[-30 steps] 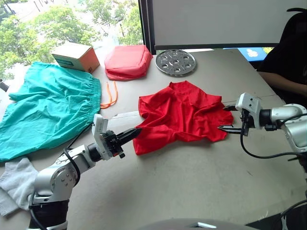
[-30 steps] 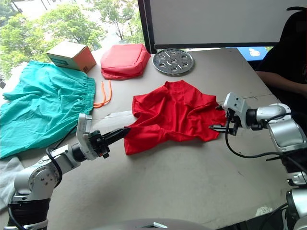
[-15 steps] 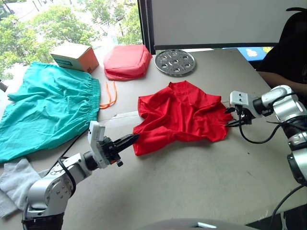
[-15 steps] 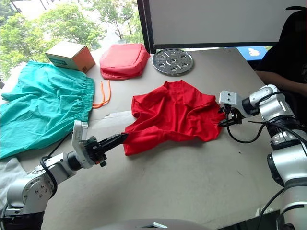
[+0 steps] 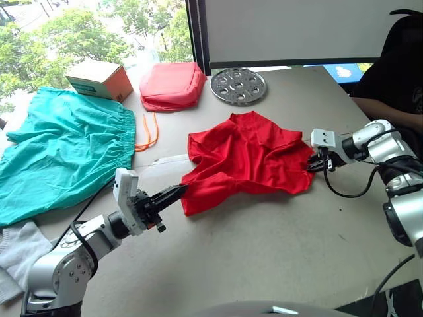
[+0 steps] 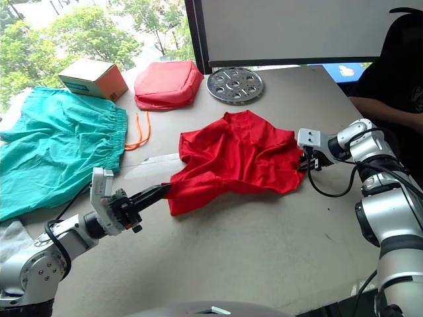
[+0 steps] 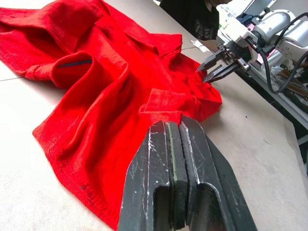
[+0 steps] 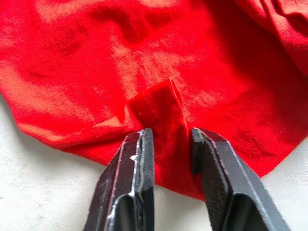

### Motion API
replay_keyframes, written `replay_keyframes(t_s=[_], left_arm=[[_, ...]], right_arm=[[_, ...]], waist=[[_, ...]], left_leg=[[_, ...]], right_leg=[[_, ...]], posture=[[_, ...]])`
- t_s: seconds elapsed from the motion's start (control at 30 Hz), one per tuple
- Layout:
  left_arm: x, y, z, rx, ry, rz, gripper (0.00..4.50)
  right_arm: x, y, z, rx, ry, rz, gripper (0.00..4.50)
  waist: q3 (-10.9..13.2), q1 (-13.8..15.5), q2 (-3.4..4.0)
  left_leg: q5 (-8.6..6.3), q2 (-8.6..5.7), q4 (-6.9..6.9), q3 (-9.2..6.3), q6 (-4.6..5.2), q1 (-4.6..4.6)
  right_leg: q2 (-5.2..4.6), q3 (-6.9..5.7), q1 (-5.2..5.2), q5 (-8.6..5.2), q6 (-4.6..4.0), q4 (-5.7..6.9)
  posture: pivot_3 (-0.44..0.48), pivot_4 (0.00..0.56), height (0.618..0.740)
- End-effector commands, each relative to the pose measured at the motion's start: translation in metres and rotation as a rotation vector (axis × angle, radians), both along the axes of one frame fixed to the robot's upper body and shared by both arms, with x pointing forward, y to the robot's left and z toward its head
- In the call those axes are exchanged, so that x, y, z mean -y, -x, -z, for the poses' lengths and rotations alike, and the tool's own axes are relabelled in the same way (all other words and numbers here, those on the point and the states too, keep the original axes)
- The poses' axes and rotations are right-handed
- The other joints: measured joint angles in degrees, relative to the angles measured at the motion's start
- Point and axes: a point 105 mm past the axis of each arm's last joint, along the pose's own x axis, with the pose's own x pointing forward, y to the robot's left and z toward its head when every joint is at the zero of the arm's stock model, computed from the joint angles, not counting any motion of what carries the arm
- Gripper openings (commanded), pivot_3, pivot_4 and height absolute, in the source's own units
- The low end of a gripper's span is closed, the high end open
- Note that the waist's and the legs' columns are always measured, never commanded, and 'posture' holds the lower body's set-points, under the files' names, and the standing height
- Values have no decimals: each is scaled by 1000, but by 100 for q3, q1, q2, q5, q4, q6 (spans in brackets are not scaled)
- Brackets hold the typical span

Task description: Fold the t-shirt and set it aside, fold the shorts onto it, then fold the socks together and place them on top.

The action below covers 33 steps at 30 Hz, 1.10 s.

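The t-shirt point(image 5: 246, 160) lies crumpled and unfolded near the middle of the desk point(image 5: 277, 244), and serves as the reference point here. The left gripper point(image 5: 173, 194) sits at the t-shirt's near-left corner; the left wrist view shows its fingers point(image 7: 166, 159) pressed fully together, with a fold of red cloth at their tips, though it cannot be told whether any fabric is actually pinched. The right gripper point(image 5: 315, 164) is at the t-shirt's right edge; in the right wrist view its fingers point(image 8: 139, 159) stand narrowly apart, straddling a small raised pleat of the fabric without closing on it. The shorts point(image 5: 63, 152) lie spread flat well to the left of the t-shirt, the orange drawstring point(image 5: 147, 132) trailing between the two. The socks point(image 5: 16, 247) lie to the near left of the t-shirt, at the desk's edge in front of the shorts. Behind the t-shirt sit a salmon-red pouch point(image 5: 173, 84), a cardboard box point(image 5: 99, 79) and a perforated metal disc point(image 5: 239, 86).
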Motion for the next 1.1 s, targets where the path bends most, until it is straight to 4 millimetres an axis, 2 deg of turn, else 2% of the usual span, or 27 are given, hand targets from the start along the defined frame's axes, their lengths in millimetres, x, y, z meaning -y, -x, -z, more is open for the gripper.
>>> replay_keyframes(t_s=[0.03, 0.5, 0.73, 0.8, 0.87, 1.1], left_arm=[[4, 2, -11, 48, -3, 17, 0], [8, 5, -9, 41, -7, 25, 0], [8, 6, -11, 45, -9, 19, 0], [8, 7, -11, 44, -10, 16, 0], [8, 8, -10, 42, -10, 12, 0], [5, 7, -7, 34, -12, -4, 0]], right_arm=[[-2, -5, -12, 49, -12, -11, 1412], [-12, -3, -15, 48, -81, -58, 1412], [-12, -1, -7, 21, -53, -58, 1412], [-12, -1, -6, 22, -57, -53, 895], [-13, -2, -8, 30, -72, -53, 157], [-6, 4, -24, 45, -185, -43, 77]], waist=[[0, 0, 0], [3, 0, 4], [3, -1, 5], [3, -1, 4], [2, -2, 4], [3, 9, 5]], left_leg=[[0, 0, 0, -1, 0, 0], [0, 0, -2, 0, -1, -1], [0, -1, -2, -1, -1, -1], [0, -1, -2, -1, -1, -1], [0, -1, -2, 0, -1, -1], [-2, -1, -2, -2, 2, -2]], right_leg=[[0, -1, 0, 0, 0, 0], [-3, 0, -1, 0, -1, -1], [-5, 0, -1, 1, -1, -1], [-5, -1, -1, 1, -1, -1], [-5, 0, -1, 1, -1, -1], [-5, -2, -1, 1, -2, -2]], posture=[[0, 150, 740], [0, 150, 740], [0, 150, 740], [0, 150, 740], [0, 150, 740], [0, 150, 740]])
